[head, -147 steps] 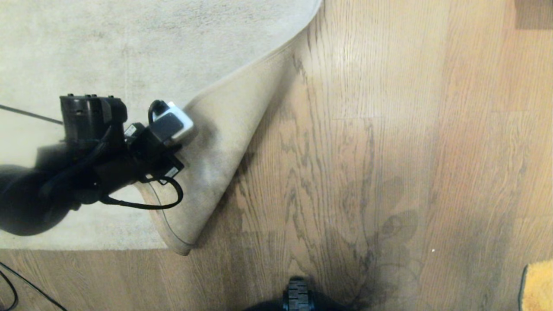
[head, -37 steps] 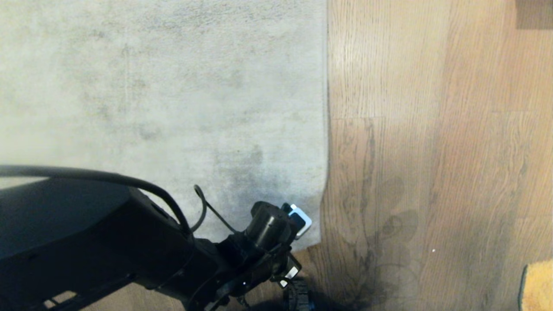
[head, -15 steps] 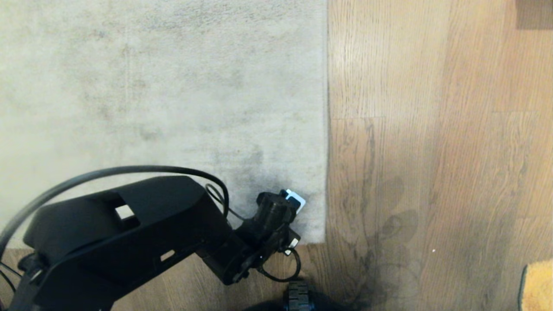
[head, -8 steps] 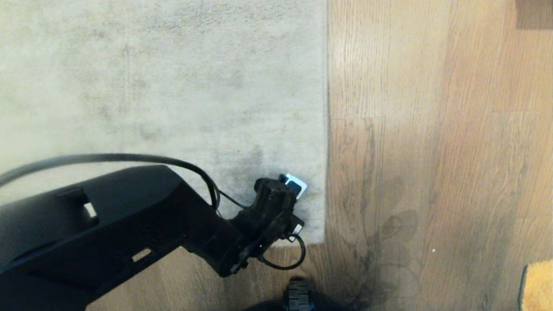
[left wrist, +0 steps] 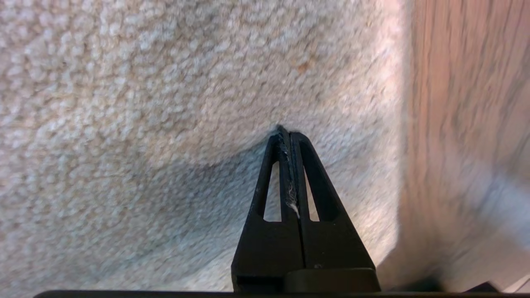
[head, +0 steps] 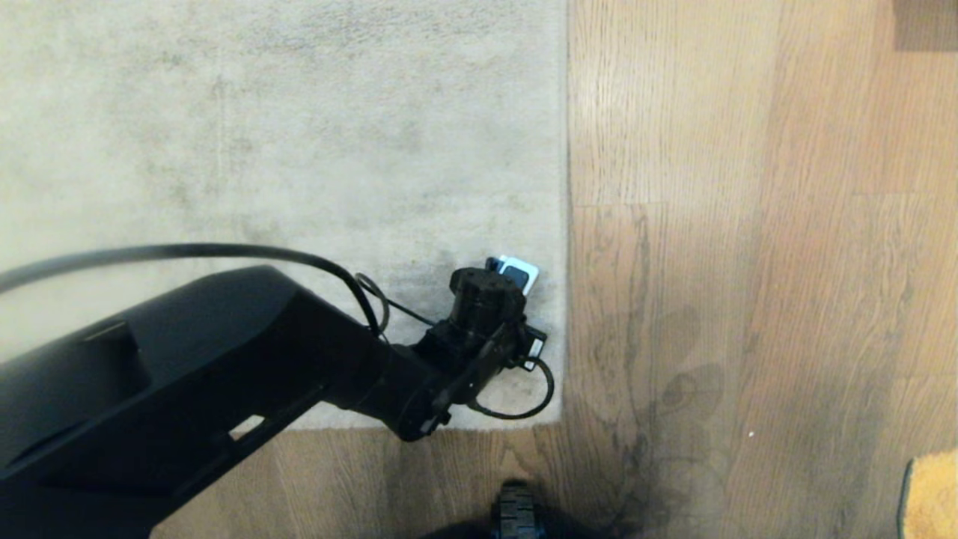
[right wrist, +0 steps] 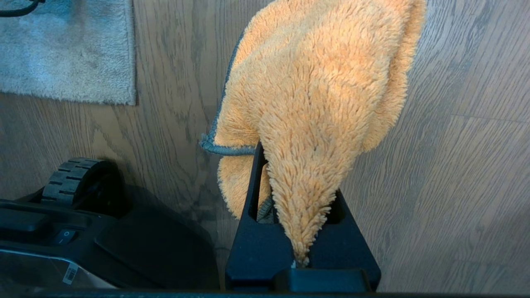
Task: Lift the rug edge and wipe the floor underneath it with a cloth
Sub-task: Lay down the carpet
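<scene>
Nearest the robot, at the lower right of the head view, the cloth [right wrist: 314,95] hangs clenched in the right claw [right wrist: 296,174] above the floor [head: 748,224], well apart from the rug; only its orange corner [head: 932,494] shows from the head. That arm looks parked.

Further out, the rug edge [head: 561,224] lies flat, its corner square against the planks. A few seconds ago that corner was folded back with the darker underside up and bare floor exposed; it is now laid down again, covering that patch.

The left claw [left wrist: 287,136] is clenched with nothing between its fingers [left wrist: 306,165], tips pressing into the pile just inside the right border. Over the last second it has slid away from the near corner along that border, further up the rug [head: 262,112].

My reading: the lifted part is restored and the left claw is smoothing it flat, which suggests the wiping is over and the task near its close.
</scene>
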